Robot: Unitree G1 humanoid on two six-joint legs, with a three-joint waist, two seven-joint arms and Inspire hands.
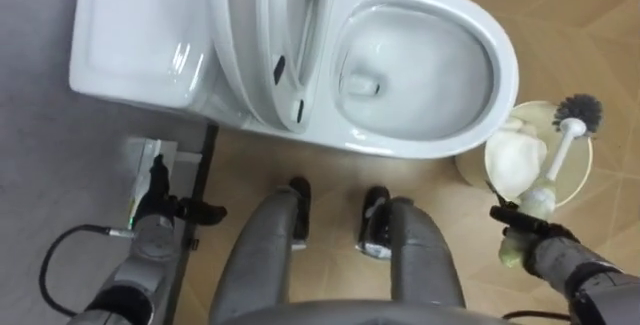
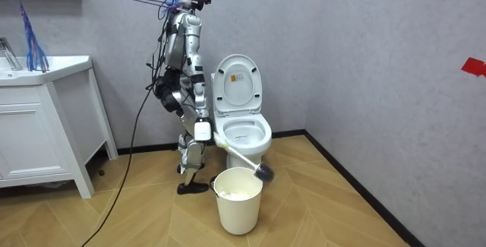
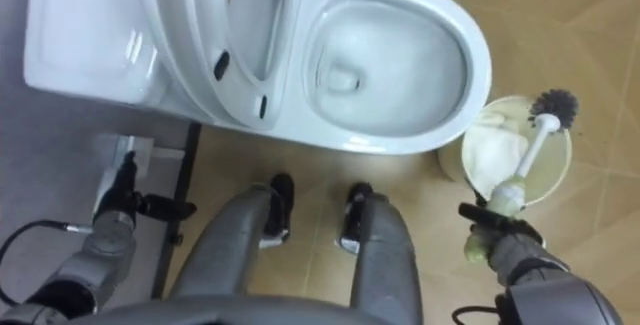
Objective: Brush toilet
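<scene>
Two hands, one of them at work: right hand (image 1: 528, 243) curled tight round the grip end of the toilet brush (image 1: 561, 155); left hand (image 1: 155, 205) low at the robot's left, fingers loosely straight, holding nothing.

Standing side-on to the toilet (image 1: 500, 60), feet close against its base, head bent down, the open bowl (image 1: 420, 80) in view. Seat and lid (image 1: 255, 45) tipped up against the tank (image 1: 130, 45), presumably to leave rim and basin free for scrubbing.

Brush held over the white bin (image 2: 238, 205) just beside the bowl's front, probably to catch drips there rather than on the wood floor (image 1: 600, 25), and to keep the wet end well away from the legs.

Long axis of the brush on a slant: in the eye views running from the hand up and away, dark bristle head (image 1: 578, 112) foremost, at the bin's far rim. In the room view angled down and outward from the hand, head lowest, about level with the bin's edge.

Not yet in the bowl; to get there, most likely a swing of the head towards the robot's left and a dip over the rim
</scene>
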